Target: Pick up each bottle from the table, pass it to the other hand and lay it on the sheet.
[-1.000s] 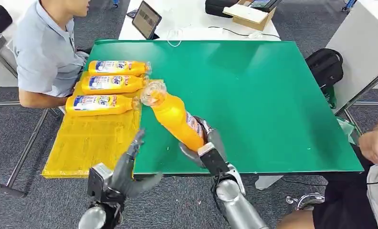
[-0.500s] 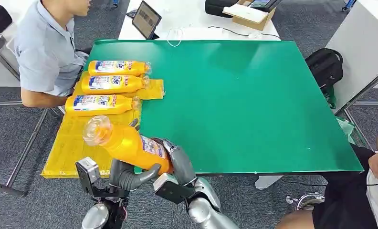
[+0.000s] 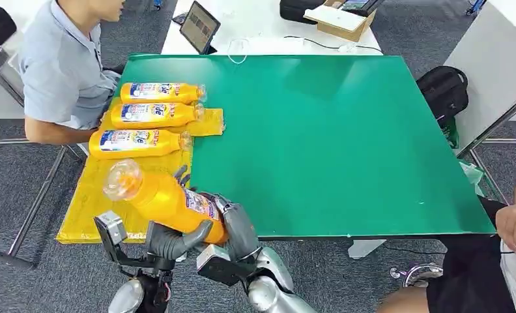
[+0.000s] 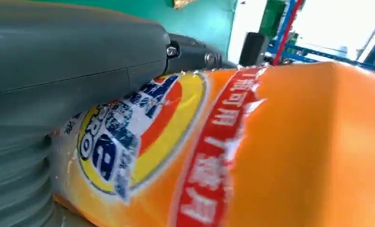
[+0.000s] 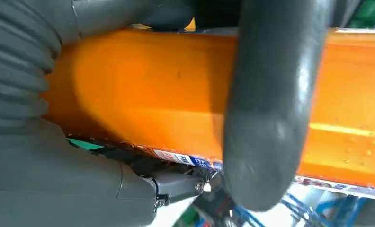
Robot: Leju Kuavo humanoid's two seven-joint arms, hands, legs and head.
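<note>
An orange bottle point(image 3: 167, 201) with a clear cap hangs tilted above the sheet's near right corner, cap pointing away to the left. My right hand point(image 3: 236, 225) grips its base end, thumb across the body point(image 5: 266, 109). My left hand point(image 3: 171, 240) wraps the bottle's middle from below, its thumb lying below the label point(image 4: 138, 127). Three more orange bottles point(image 3: 152, 115) lie side by side on the yellow sheet point(image 3: 109, 195) at the table's left.
The green table point(image 3: 333, 143) stretches to the right. A person in a grey shirt point(image 3: 60, 72) sits by the sheet's far left. Another person's hand point(image 3: 513, 225) is at the right edge. A tablet point(image 3: 199, 26) stands beyond the table.
My right hand swung the bottle from over the green table leftward to the sheet's near corner. My left hand, open before, now closes around the bottle.
</note>
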